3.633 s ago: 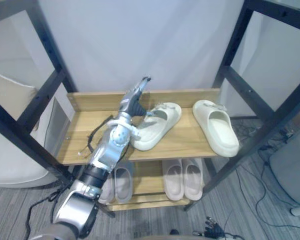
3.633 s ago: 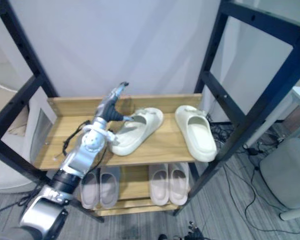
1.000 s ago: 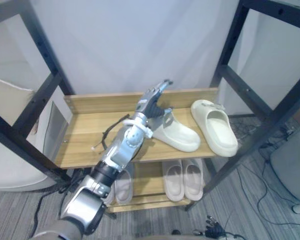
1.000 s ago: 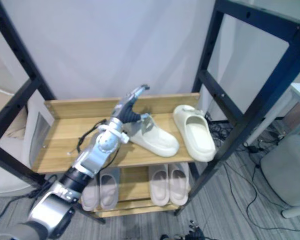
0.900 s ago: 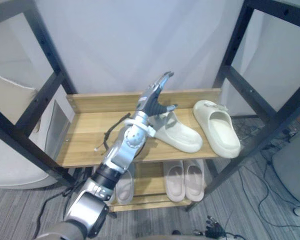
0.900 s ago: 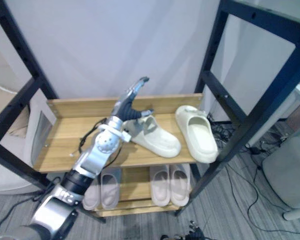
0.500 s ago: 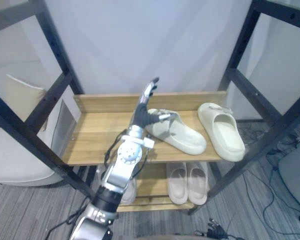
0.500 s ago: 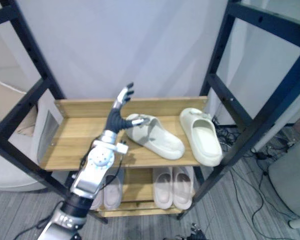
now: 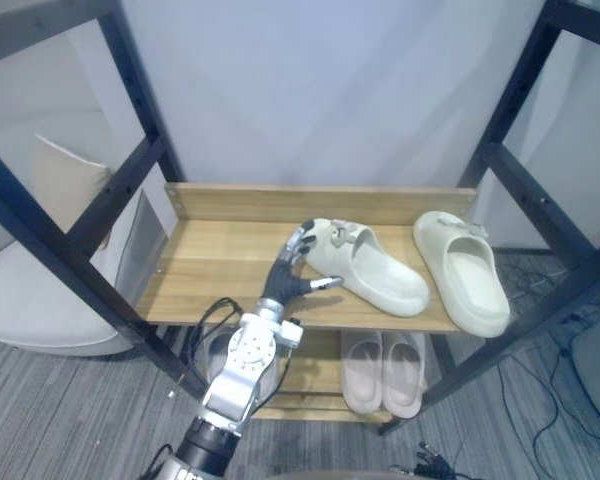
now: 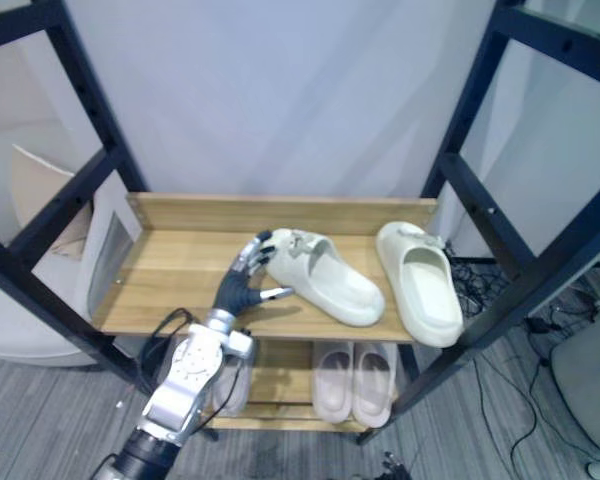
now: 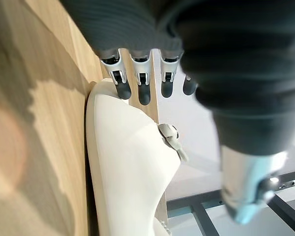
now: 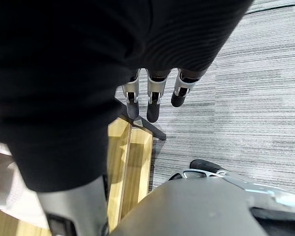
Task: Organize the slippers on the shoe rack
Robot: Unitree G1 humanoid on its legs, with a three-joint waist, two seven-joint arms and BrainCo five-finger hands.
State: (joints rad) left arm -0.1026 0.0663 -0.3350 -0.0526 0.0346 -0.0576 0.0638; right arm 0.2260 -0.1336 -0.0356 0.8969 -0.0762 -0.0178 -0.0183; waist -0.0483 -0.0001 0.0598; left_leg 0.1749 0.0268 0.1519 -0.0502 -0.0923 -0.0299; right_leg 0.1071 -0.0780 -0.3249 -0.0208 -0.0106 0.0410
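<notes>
Left robot hand (image 9: 288,277) hangs just left of centre in the head views, over the top shelf (image 9: 205,270) of the shoe rack. Its fingers are loosely spread and it holds nothing. In its wrist view the dark fingertips (image 11: 123,90) sit right at the toe end of the near slipper (image 9: 372,275); whether they touch it I cannot tell.

That slipper lies slantwise, toe toward the hand and heel pointing to the lower right. The far slipper (image 9: 467,275) lies to its right, close but apart, and its heel seems to reach the shelf's front edge. Another pale pair (image 9: 385,370) sits on the lower shelf.

The pair looks not yet squared up. A push at the toe along the present slant would likely drive the heel toward the front edge or into the far slipper, which could tip off. The smooth sole may slide further than meant on the wood.

Right robot hand (image 12: 153,109) hangs idle over the grey floor (image 12: 246,98), fingers straight.

No label or writing is legible on the slippers or the rack.
</notes>
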